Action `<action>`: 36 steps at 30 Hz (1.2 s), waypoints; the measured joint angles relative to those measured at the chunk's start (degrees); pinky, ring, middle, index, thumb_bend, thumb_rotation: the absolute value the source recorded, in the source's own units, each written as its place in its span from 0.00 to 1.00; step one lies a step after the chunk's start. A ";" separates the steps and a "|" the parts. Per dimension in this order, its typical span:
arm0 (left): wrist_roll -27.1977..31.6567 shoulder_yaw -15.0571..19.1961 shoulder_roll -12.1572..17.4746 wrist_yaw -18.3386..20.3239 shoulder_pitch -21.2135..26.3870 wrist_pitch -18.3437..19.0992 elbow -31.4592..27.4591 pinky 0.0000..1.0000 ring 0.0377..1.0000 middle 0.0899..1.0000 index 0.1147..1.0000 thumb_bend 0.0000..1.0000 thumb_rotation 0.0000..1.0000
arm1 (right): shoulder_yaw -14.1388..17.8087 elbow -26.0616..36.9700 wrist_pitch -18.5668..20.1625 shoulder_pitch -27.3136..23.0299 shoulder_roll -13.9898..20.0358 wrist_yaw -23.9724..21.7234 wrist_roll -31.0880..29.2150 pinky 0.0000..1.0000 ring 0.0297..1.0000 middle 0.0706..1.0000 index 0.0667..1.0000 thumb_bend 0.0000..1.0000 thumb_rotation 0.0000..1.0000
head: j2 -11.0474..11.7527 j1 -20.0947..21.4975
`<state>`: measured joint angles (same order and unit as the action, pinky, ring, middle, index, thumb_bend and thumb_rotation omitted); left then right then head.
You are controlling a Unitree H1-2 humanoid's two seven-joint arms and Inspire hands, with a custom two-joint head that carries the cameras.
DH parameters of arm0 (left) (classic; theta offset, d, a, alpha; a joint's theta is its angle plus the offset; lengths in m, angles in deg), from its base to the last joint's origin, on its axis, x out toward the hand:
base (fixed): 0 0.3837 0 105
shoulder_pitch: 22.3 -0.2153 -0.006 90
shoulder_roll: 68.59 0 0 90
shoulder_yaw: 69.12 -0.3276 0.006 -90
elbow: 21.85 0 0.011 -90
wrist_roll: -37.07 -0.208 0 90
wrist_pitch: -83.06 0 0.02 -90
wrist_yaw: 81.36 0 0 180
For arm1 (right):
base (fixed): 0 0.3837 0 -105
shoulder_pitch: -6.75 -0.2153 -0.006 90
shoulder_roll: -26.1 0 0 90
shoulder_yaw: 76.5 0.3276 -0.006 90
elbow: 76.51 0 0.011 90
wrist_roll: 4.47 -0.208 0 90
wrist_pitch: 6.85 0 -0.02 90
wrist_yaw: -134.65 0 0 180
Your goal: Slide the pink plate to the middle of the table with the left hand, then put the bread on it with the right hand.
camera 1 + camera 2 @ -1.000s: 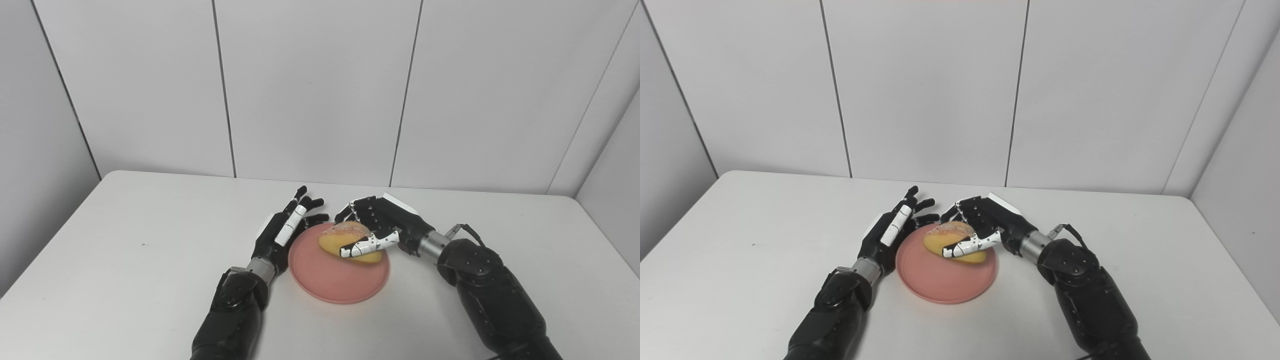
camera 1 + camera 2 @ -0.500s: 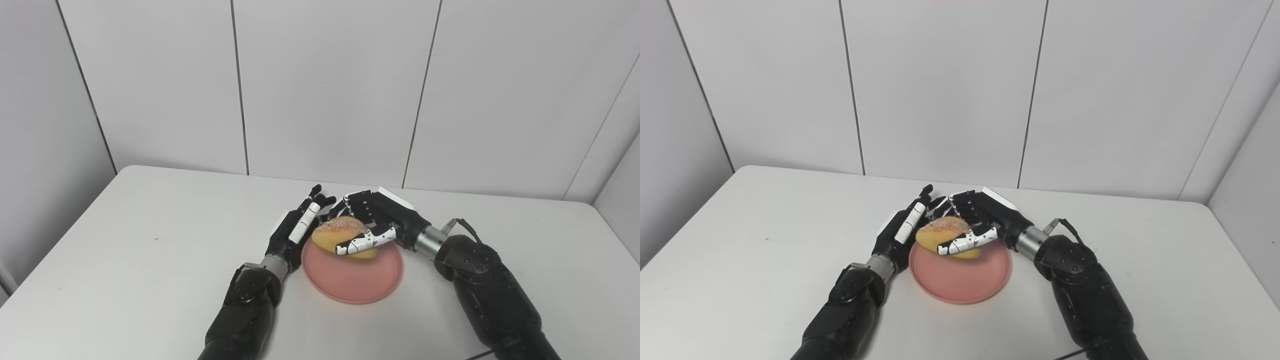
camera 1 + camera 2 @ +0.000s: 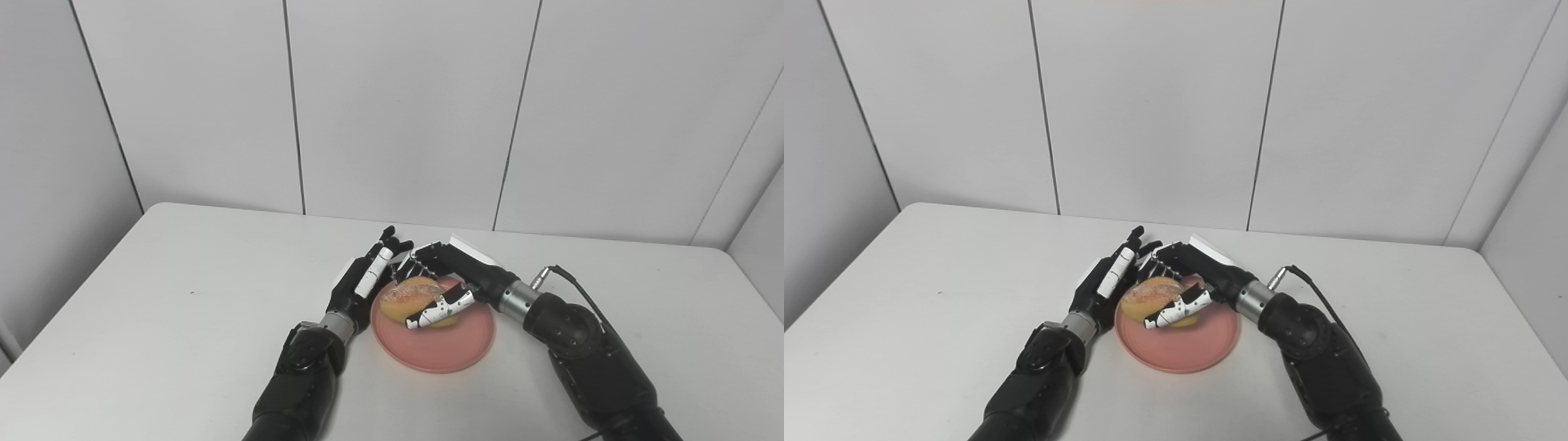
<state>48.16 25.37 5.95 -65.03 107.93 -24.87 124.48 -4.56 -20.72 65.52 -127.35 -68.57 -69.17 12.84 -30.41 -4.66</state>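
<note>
Golden bread (image 3: 413,296) lengthwise left-to-right in right hand (image 3: 452,274), over pink plate (image 3: 442,351)

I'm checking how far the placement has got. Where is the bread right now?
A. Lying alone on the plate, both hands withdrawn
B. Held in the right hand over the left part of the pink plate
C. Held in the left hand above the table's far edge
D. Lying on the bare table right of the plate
B: the right hand is closed around the bread over the left part of the pink plate, while the left hand stands open beside the plate's left rim.
</note>
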 measured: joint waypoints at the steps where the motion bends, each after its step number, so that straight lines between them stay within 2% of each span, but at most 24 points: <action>1: -0.03 -0.06 0.01 0.00 -0.01 0.00 -0.02 0.75 0.76 0.87 1.00 0.81 0.79 | -0.38 0.32 -0.62 0.09 0.19 0.64 1.47 0.36 0.41 0.45 0.45 0.52 0.00 | 0.00 0.09; 11: 0.05 -0.15 0.06 0.05 -0.39 0.43 -1.00 0.76 0.79 0.88 1.00 0.79 0.78 | -2.16 -1.53 -5.65 0.23 0.46 6.22 7.66 0.38 0.42 0.46 0.45 0.52 0.00 | -0.35 0.53; 15: 0.12 -0.12 0.06 0.06 -0.70 0.91 -1.69 0.76 0.81 0.90 1.00 0.78 0.78 | -2.83 -1.84 -5.67 0.45 0.52 7.36 9.72 0.38 0.43 0.46 0.45 0.52 0.00 | -0.44 0.70; 19: -0.06 -0.30 0.07 0.02 -0.75 0.93 -1.79 0.75 0.79 0.87 1.00 0.79 0.78 | -3.22 -3.09 -5.90 0.46 0.53 9.63 11.11 0.38 0.42 0.46 0.46 0.52 0.00 | -0.61 0.71; 26: -0.05 -0.30 0.15 0.01 -1.14 1.27 -2.54 0.76 0.78 0.83 1.00 0.79 0.77 | -4.33 -3.81 -5.96 0.62 0.59 15.68 15.72 0.39 0.42 0.46 0.46 0.52 0.00 | -0.62 0.88; 32: -0.11 -0.38 0.17 0.01 -1.18 1.28 -2.64 0.73 0.73 0.78 1.00 0.78 0.76 | -4.46 -4.64 -5.96 1.05 0.56 16.37 16.43 0.40 0.43 0.45 0.46 0.52 0.00 | -0.79 1.41; 36: -0.31 -0.51 0.22 -0.02 -1.48 1.39 -3.20 0.70 0.71 0.77 0.99 0.79 0.76 | -4.45 -4.64 -5.95 1.70 0.54 17.25 16.42 0.46 0.48 0.45 0.45 0.53 0.00 | -0.79 1.41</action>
<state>47.85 24.86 6.17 -65.05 106.45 -23.48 121.28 -9.01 -25.37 59.56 -125.65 -68.03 -51.92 29.27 -31.20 -3.25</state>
